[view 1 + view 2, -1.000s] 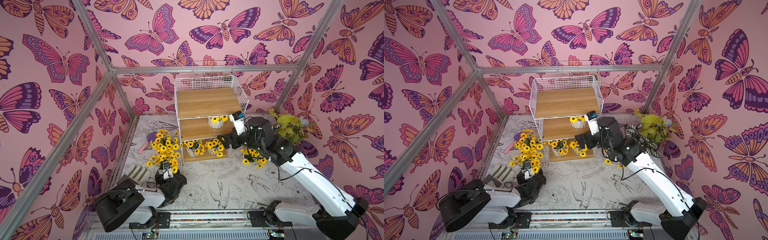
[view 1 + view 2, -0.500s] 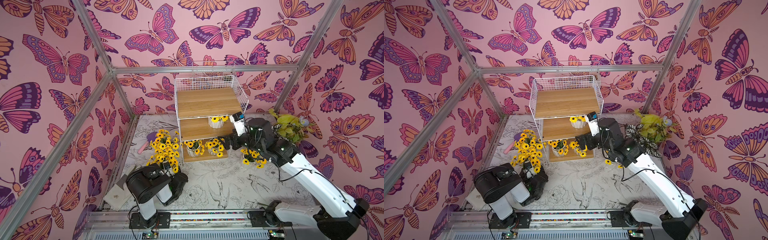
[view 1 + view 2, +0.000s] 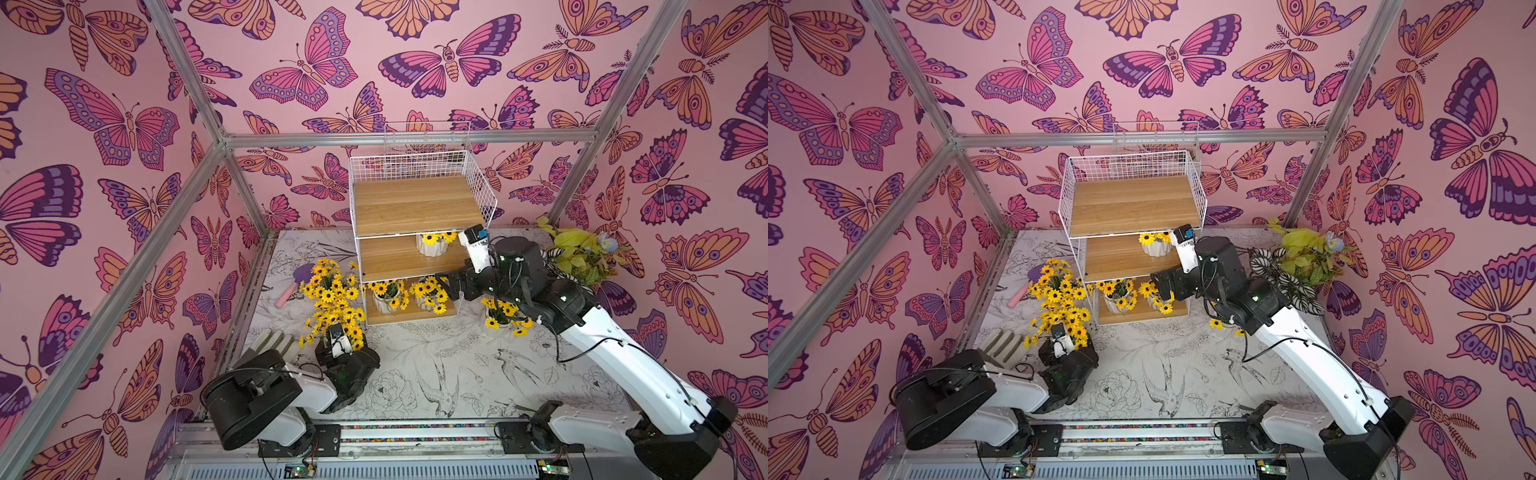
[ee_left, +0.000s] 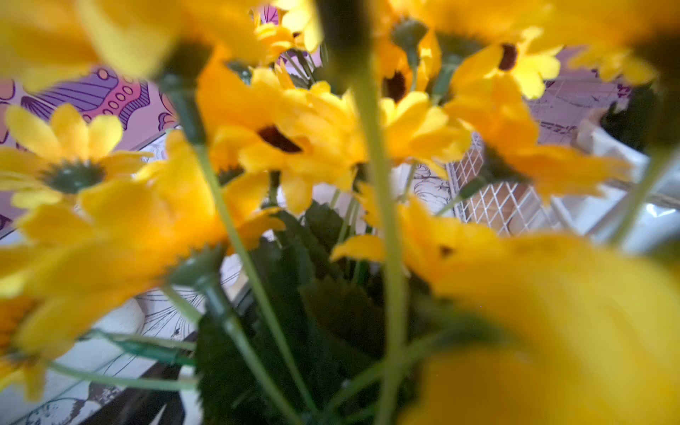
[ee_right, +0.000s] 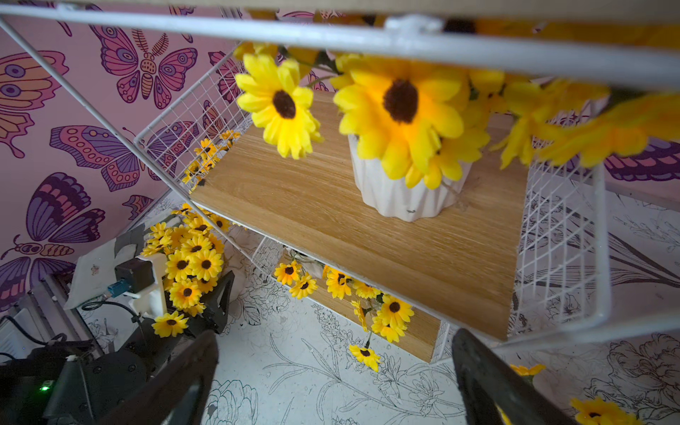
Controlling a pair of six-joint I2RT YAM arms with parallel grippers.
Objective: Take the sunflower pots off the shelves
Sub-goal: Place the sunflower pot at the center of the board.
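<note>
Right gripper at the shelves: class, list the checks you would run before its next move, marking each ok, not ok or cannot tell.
1. Right gripper open and empty: ok, fingers wide apart in the right wrist view.
2. Middle-board sunflower pot upright: ok.
3. Its ribbed wall bare for gripping: ok, blooms only overhang the rim.
4. Clearance from the shelves: cannot tell; one finger shows close to the middle board's corner.
5. Left gripper state: cannot tell, blooms hide it.
6. Shelves cleared: not ok; two more pots stand on the bottom board.
</note>
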